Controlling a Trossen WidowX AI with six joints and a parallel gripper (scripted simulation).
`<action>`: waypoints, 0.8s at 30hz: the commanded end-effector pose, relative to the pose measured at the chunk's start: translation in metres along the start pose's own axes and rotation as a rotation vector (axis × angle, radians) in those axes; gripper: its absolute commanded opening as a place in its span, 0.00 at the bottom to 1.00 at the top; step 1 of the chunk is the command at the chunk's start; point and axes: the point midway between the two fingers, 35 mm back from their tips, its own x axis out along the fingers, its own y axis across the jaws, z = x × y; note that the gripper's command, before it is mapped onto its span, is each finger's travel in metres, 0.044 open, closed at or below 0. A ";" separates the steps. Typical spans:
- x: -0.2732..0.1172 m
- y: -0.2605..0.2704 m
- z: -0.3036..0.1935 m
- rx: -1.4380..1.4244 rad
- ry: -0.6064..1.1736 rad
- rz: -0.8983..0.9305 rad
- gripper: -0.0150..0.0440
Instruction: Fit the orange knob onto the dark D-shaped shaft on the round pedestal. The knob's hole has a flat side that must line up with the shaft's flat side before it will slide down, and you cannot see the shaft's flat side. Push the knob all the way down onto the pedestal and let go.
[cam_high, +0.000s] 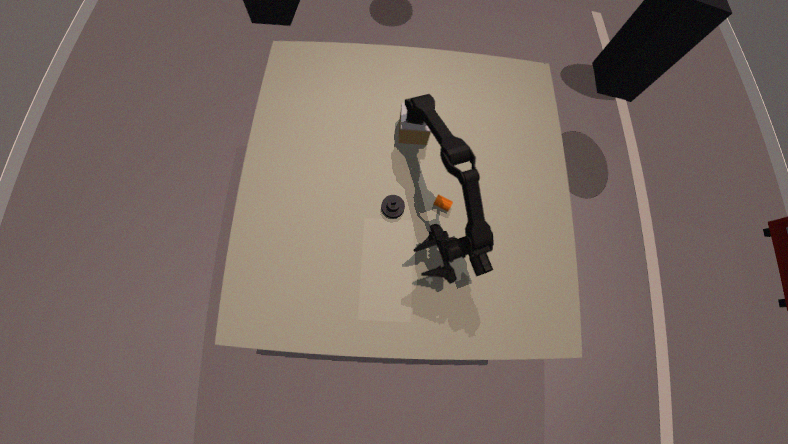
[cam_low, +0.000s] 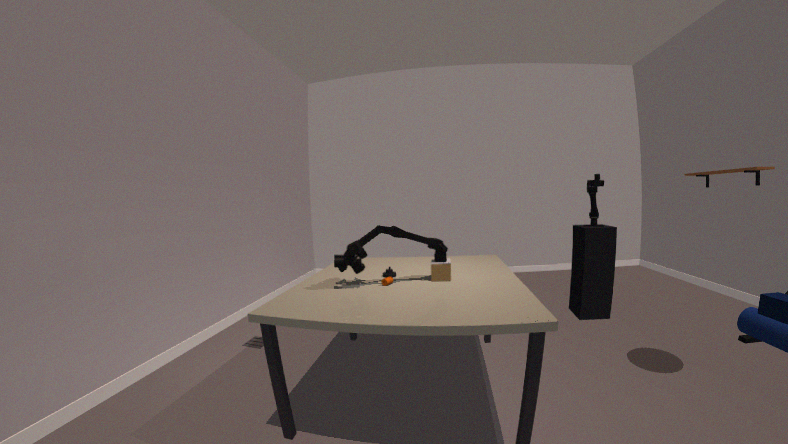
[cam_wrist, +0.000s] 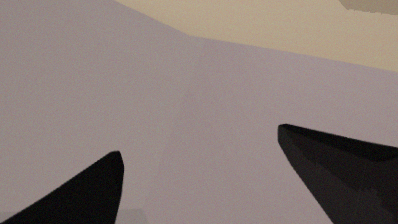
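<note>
On the pale tabletop (cam_high: 308, 165) (cam_low: 408, 308), the orange knob (cam_high: 443, 203) (cam_low: 387, 280) lies tipped on its side, near the round pedestal (cam_high: 386, 212) (cam_low: 389, 274) but apart from it. The dark shaft (cam_high: 392, 204) stands up from the pedestal's middle with no knob on it; from where I watch, I cannot make out its flat side. My gripper (cam_high: 418, 261) (cam_wrist: 202, 145) is spread nearly as wide as it goes and has hold of nothing. Its two fingers sit well apart in my wrist view, with floor and a strip of tabletop beyond them. I have the arm (cam_high: 474, 204) (cam_low: 408, 234) bent up and out from its tan mounting block (cam_high: 414, 136) (cam_low: 441, 271), holding the gripper above the table, clear of both knob and pedestal.
</note>
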 end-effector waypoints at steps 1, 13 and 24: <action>0.000 0.000 0.001 0.010 -0.009 -0.006 0.98; -0.055 0.049 0.062 0.649 -0.775 -0.134 1.00; -0.149 0.131 0.117 1.034 -1.517 0.231 1.00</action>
